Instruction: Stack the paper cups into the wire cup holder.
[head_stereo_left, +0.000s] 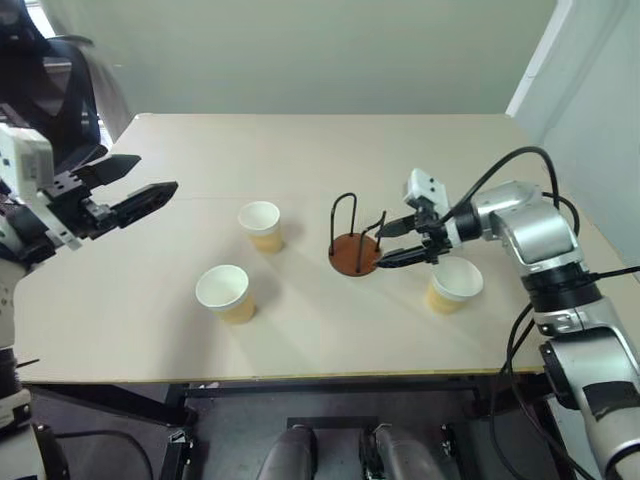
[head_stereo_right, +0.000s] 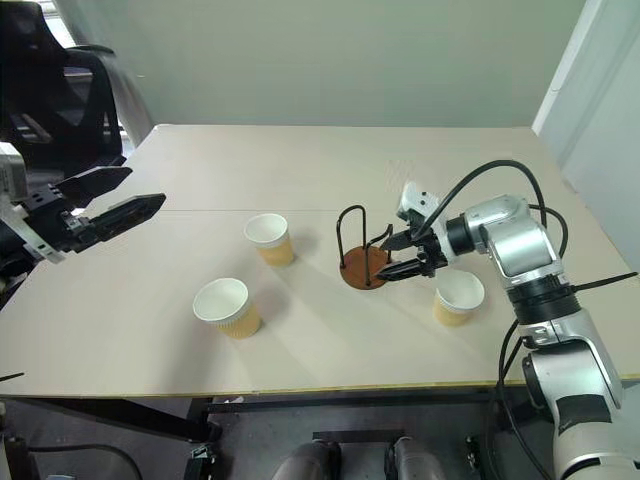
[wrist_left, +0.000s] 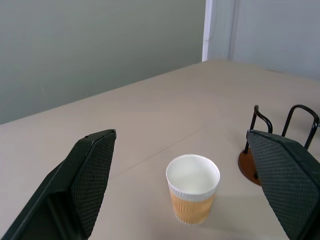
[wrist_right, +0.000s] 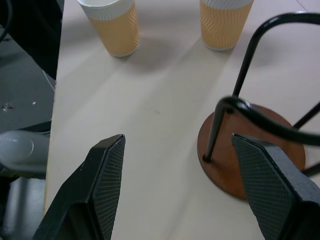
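The beige table (head_stereo_left: 330, 150) carries everything. On it stand one wire cup holder (head_stereo_left: 354, 254), empty, near the middle, and three paper cups, all upright and apart from it: one (head_stereo_left: 261, 225) just to its left, one (head_stereo_left: 226, 293) nearer the front edge, one (head_stereo_left: 453, 285) to its right.

The right gripper (head_stereo_left: 392, 243) hangs at the holder's right side, jaws apart and holding nothing. The left gripper (head_stereo_left: 140, 185) hovers off the table's left edge, jaws wide, empty.

No cup is stacked yet; I judge this the opening reach. Next, the right gripper must close on the holder.
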